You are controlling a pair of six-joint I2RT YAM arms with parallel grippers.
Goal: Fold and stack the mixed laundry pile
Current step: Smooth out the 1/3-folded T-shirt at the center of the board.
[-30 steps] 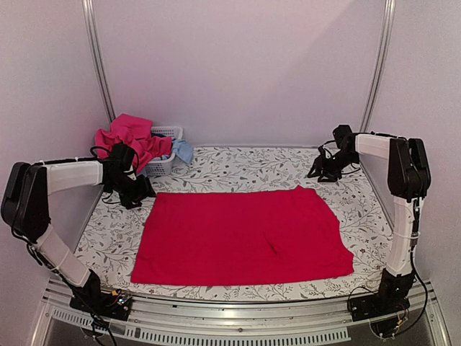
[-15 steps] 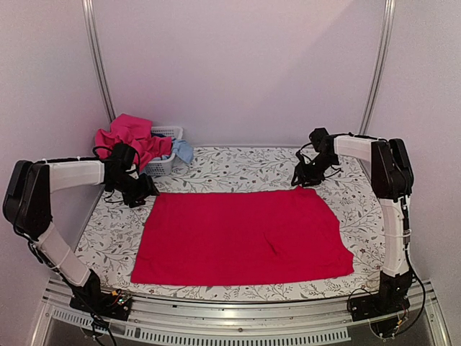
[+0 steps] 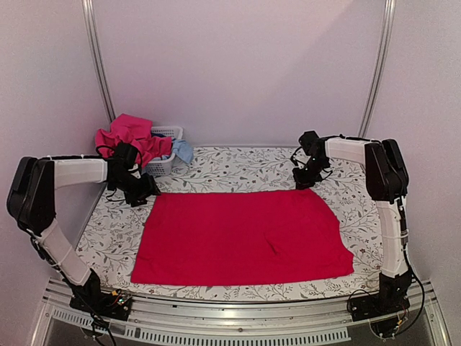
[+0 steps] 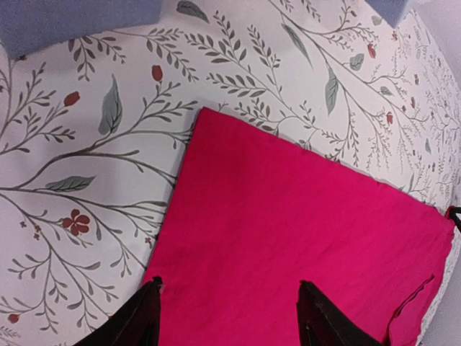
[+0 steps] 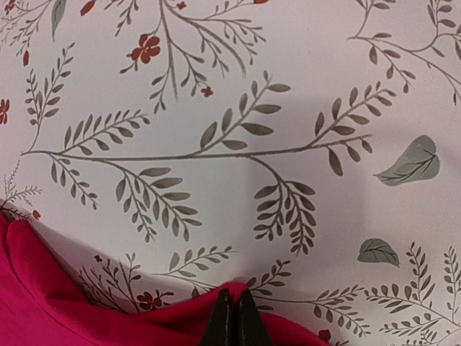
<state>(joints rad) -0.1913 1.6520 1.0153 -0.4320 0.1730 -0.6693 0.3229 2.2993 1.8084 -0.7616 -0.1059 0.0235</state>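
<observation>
Change noted over the last second: right arm (image 3: 346, 148) has moved down and slightly inward to the far right corner of the red cloth (image 3: 241, 231), and the right jaws, which stood apart a moment ago, are now clenched. In the right wrist view the two dark fingertips (image 5: 225, 324) meet with no gap, and the cloth's far edge rises in a small peak into them, so the pinch appears to have taken the hem rather than bare counter. Left arm (image 3: 79, 173) has shifted only slightly; the left jaws stand released, fingers (image 4: 140, 321) well apart over the cloth just inside its far left corner. They do not touch the fabric. Judgement: one far corner is secured and the other is lined up but not yet gripped, so the first fold of this piece is not yet underway. Red cloth lies spread flat and roughly rectangular at the middle of the counter, matte and thin, with a small crease right of centre and a slightly wavy right edge. Counter cover is white with a grey-leaf and red-flower print, smooth. Remaining pile (image 3: 133, 137), crumpled pink-red pieces and a light blue one (image 3: 183, 150), sits heaped in and over the white slatted basket (image 3: 164, 167) at the far left corner.
</observation>
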